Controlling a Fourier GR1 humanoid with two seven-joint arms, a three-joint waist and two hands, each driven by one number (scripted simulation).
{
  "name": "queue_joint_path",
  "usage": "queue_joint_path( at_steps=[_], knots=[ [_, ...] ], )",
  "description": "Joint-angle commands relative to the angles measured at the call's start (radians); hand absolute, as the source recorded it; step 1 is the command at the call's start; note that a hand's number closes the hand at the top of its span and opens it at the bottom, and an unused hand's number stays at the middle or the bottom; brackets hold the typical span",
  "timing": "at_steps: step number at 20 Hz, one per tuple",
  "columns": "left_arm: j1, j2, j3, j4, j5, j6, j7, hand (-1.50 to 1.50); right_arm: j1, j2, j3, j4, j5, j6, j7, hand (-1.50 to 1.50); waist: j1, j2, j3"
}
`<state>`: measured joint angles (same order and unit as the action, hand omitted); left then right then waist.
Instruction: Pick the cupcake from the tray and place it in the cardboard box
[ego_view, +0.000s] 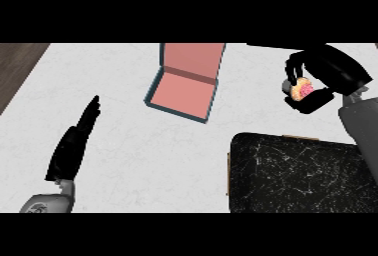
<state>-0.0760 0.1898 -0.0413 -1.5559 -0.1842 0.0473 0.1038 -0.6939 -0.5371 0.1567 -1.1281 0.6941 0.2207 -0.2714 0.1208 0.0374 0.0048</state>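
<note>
My right hand hangs above the counter at the upper right, its fingers and thumb curled round the cupcake, whose pink top and pale wrapper show between them. The black marbled tray lies below that hand, at the lower right, with nothing on its visible surface. The cardboard box, pink inside with dark blue-grey walls and its lid flap standing open at the far side, sits left of the hand at top centre. My left hand rests at the lower left with straight fingers, far from the box.
The counter top is white. A dark wooden strip runs along the upper left corner beyond the counter's edge.
</note>
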Motion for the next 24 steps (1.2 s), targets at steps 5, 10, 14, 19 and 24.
queue_joint_path(
  at_steps=[5, 10, 14, 19, 24],
  knots=[
    [0.004, 0.007, 0.025, 0.037, 0.004, 0.002, 0.001, 0.0, -0.236, 0.105, -0.123, 0.248, -0.231, 0.111, -0.312, 1.5, -0.037, -0.013, -0.003],
    [0.061, -0.008, 0.003, -0.032, -0.011, 0.014, 0.003, 0.0, -0.424, 0.125, -0.145, 0.455, -0.23, 0.168, -0.403, 1.5, -0.046, -0.019, -0.004],
    [-0.014, -0.014, 0.028, 0.032, -0.007, 0.021, 0.02, 0.0, -0.545, 0.243, -0.142, 0.552, -0.207, 0.114, -0.356, 1.5, -0.073, -0.022, -0.005],
    [0.039, 0.009, 0.051, 0.016, -0.007, 0.012, 0.014, 0.0, -0.67, 0.341, -0.145, 0.641, -0.18, 0.072, -0.25, 1.5, -0.078, -0.027, -0.006],
    [0.062, 0.002, 0.041, 0.003, -0.014, 0.012, -0.027, 0.0, -0.74, 0.426, -0.134, 0.754, -0.138, 0.006, -0.215, 1.5, -0.066, -0.023, -0.006]
  ],
)
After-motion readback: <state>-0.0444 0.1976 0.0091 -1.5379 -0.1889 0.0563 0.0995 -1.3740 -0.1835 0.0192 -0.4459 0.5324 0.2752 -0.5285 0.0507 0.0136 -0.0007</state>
